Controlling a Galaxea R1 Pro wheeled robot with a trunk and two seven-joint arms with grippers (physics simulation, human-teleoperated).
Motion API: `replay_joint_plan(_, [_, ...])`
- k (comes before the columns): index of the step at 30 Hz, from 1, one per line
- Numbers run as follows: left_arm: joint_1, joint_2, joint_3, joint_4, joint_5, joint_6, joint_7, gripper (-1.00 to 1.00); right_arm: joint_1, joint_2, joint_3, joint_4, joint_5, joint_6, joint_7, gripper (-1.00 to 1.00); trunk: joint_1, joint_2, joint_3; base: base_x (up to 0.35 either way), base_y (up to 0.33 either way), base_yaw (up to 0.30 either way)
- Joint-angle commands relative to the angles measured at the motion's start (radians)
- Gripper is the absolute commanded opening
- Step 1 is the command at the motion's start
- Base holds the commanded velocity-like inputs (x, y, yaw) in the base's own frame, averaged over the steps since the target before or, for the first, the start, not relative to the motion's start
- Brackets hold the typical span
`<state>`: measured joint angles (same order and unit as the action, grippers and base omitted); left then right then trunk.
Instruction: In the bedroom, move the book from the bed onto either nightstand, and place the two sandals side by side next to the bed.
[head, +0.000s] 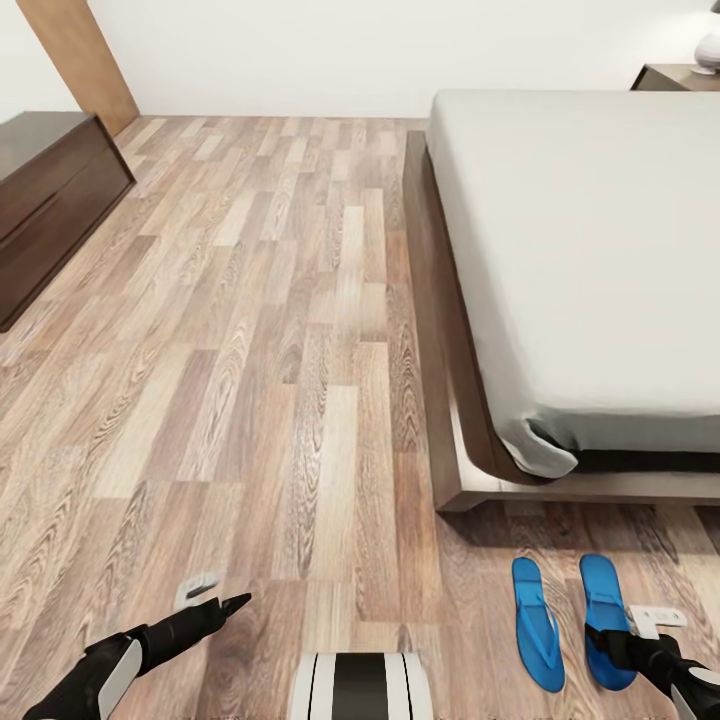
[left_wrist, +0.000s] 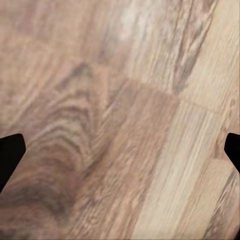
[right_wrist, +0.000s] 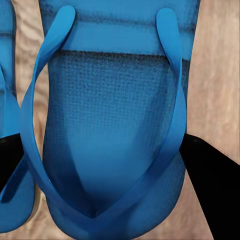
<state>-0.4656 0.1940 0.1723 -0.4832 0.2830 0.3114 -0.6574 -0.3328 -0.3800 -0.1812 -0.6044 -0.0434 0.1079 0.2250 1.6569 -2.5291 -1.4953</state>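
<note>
Right gripper, at the lower right of the head view, sits over the near end of the right sandal; its dark fingers stand spread on either side of that sandal's sole in the right wrist view, jaws open, with the blue V-shaped strap running between them (whether the pads touch the sole cannot be told). Beside it lies the left sandal, the two soles parallel and just apart on the wooden floor, toes pointing away from the bed. A strip of this second sandal shows at the left edge of the right wrist view.

Left gripper, at the lower left of the head view, hangs just above bare floor; its two dark fingertips appear at opposite edges of the left wrist view, wide apart, with only floor planks between them.

The bed fills the right half of the head view: dark wood frame, plain light mattress, one sheet corner drooping over the frame's near corner. At the upper right corner stands a nightstand bearing a pale rounded object. A long dark cabinet lines the left edge. The robot's base shows at bottom centre.
</note>
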Motion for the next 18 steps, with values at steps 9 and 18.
replay_joint_plan(9, [0.0, -0.001, 0.003, 0.0, 0.007, 0.008, -0.001, 1.0, 0.0, 0.001, -0.004, -0.002, -0.005, 0.007, 0.007, -1.0, 0.004, -0.002, -0.035, 0.0, 0.0, 0.0])
replay_joint_plan(18, [-0.001, -0.001, 0.003, 0.0, 0.007, 0.006, -0.001, 1.0, 0.0, 0.001, -0.003, -0.002, -0.004, 0.007, 0.006, -1.0, 0.008, -0.004, -0.07, 0.0, 0.0, 0.0])
